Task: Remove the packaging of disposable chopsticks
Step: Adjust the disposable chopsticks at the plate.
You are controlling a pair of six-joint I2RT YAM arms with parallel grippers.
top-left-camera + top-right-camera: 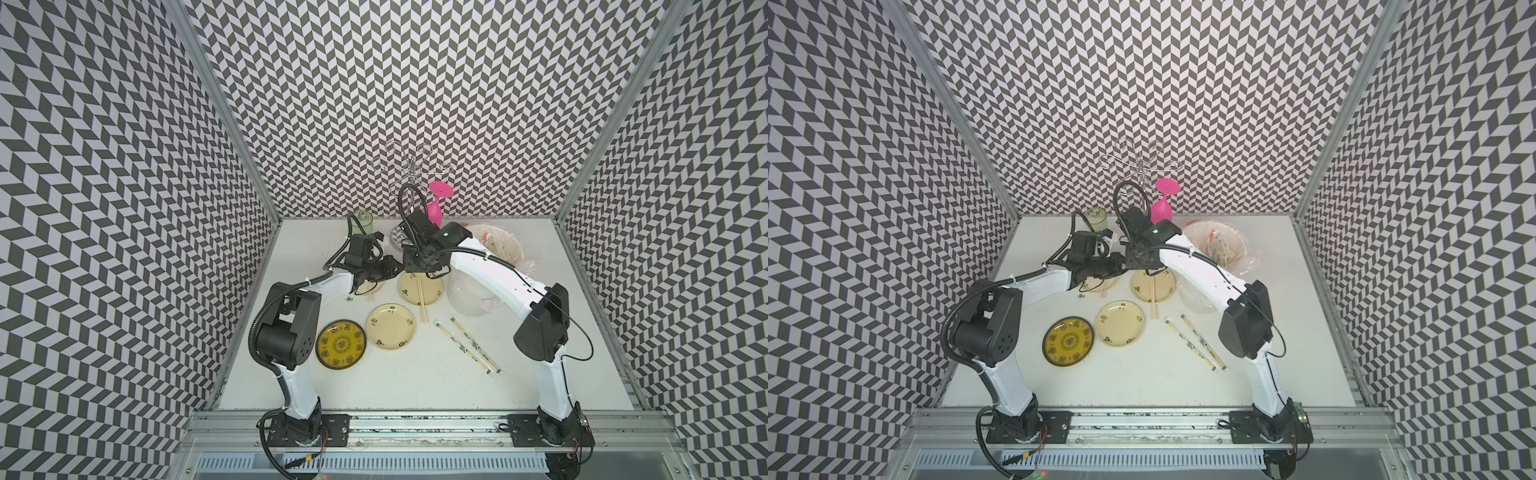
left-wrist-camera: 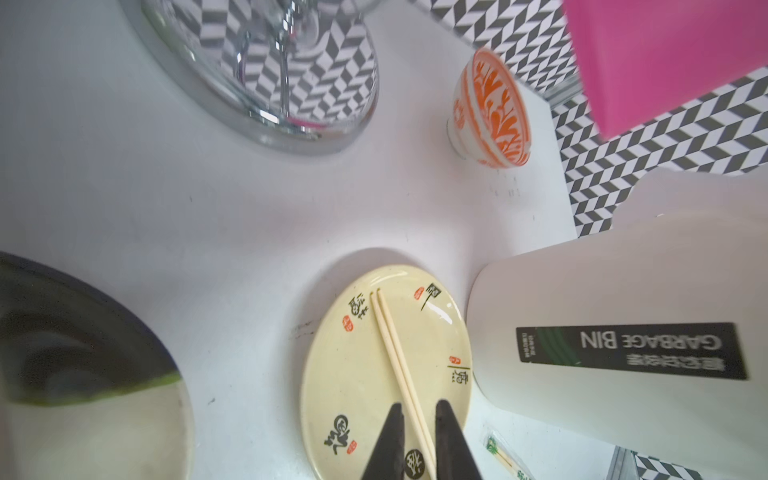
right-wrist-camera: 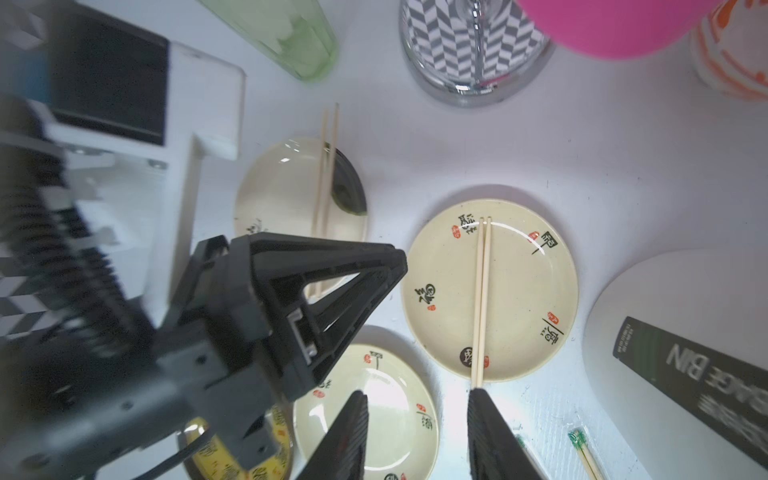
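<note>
The left gripper [image 2: 419,409] has its jaws a narrow slit apart with nothing caught between them. Through that slit a bare pair of chopsticks [image 2: 399,361] shows, lying flat on a cream plate [image 2: 336,374] below and ahead of the fingertips, not touching them. The right gripper [image 3: 417,392] is released, jaws wide and empty; the same pair's near end lies just ahead of one fingertip, outside the gap. A second bare pair [image 3: 326,174] rests across another plate [image 3: 274,187] beneath the left gripper. Two pairs in panda-printed sleeves [image 1: 465,349] lie on the table [image 1: 395,386], well behind both grippers, back toward the arm bases
</note>
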